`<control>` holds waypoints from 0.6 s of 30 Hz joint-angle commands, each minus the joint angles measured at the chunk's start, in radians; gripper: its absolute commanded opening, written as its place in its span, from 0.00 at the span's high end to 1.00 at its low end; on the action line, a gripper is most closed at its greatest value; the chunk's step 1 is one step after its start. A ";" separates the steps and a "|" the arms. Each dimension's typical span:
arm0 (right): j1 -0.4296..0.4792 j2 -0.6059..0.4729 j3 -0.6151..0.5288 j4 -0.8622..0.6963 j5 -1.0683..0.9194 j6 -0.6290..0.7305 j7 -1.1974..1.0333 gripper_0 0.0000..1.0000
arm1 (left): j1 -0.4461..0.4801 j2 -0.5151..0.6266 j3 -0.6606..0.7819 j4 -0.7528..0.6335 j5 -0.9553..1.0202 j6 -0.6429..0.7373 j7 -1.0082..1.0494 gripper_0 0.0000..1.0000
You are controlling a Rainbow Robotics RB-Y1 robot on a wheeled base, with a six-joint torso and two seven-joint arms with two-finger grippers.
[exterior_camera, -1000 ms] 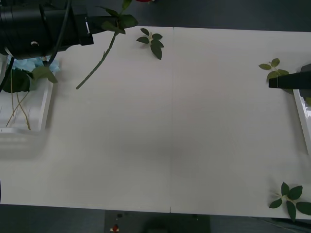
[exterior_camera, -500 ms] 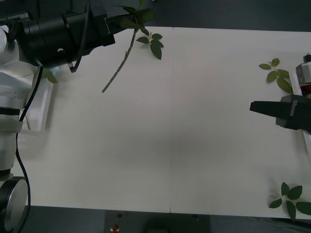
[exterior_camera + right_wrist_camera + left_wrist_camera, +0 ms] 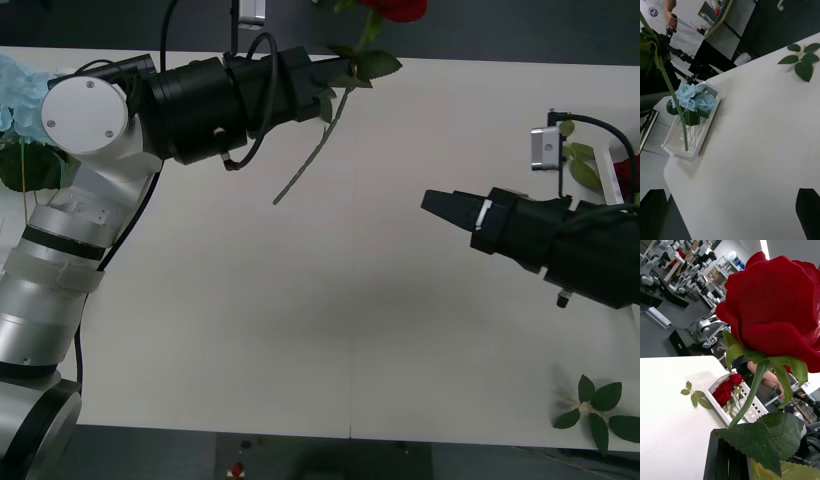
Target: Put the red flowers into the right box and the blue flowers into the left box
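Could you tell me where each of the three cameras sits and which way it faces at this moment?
Front view: above the arms, looking down at the table; shows both arms, the left gripper holding a red rose, the right gripper over the table's right half.
Right wrist view: faces the left box of blue flowers; own open fingertips at the corners.
Left wrist view: faces the right box, past the held rose.
Shared: that rose's stem.

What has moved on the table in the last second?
The left gripper, shut on a red rose with a long green stem, carried it rightward along the far edge. The right gripper reached in toward the middle. The loose leaf sprig stayed put.
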 commanded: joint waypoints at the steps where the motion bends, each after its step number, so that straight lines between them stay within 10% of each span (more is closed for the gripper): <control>1: -0.173 -0.035 0.163 -0.032 0.095 -0.123 -0.142 0.00 | 0.006 0.012 -0.016 -0.031 -0.010 -0.042 -0.051 1.00; 8: -0.358 -0.033 0.377 -0.030 0.233 -0.297 -0.369 0.00 | 0.004 0.012 -0.094 -0.031 -0.010 -0.130 -0.060 1.00; 18: -0.446 0.120 0.392 0.073 0.361 -0.314 -0.510 0.00 | 0.003 0.012 -0.195 -0.031 -0.009 -0.248 -0.069 1.00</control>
